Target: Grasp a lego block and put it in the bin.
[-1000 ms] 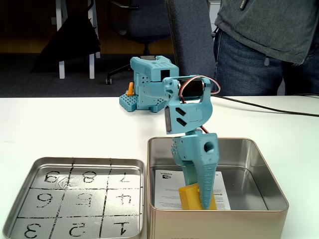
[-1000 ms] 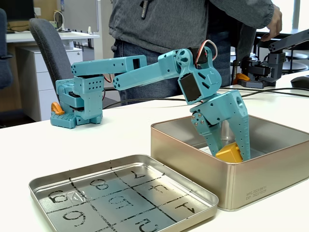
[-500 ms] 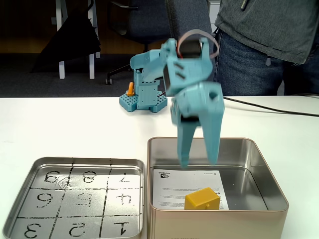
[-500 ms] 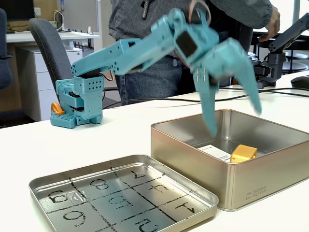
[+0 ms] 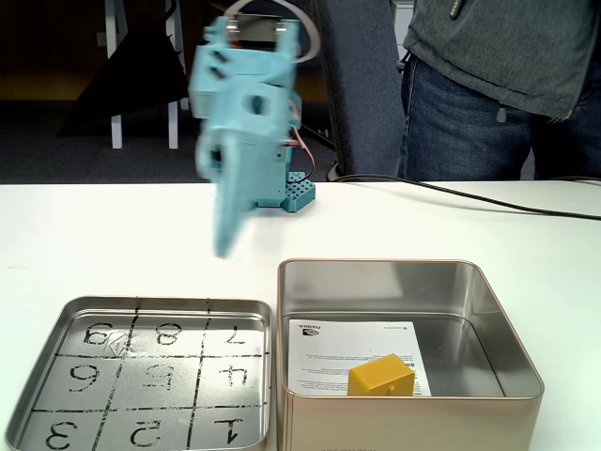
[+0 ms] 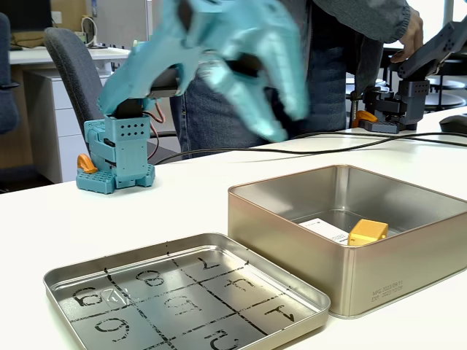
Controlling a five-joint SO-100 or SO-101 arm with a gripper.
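A second ago the gripper point(image 6: 286, 117) is down inside the bin point(image 6: 288, 219) and pinches the lego block point(image 6: 367, 232). Then it lets go and lifts up. Now the jaws are wide apart with nothing in them, and the blurry arm is high over the table. In one fixed view the gripper point(image 5: 223, 246) hangs at 10 o'clock from the bin point(image 5: 394, 273). The lego block point(image 5: 381, 376) now lies alone on the paper.
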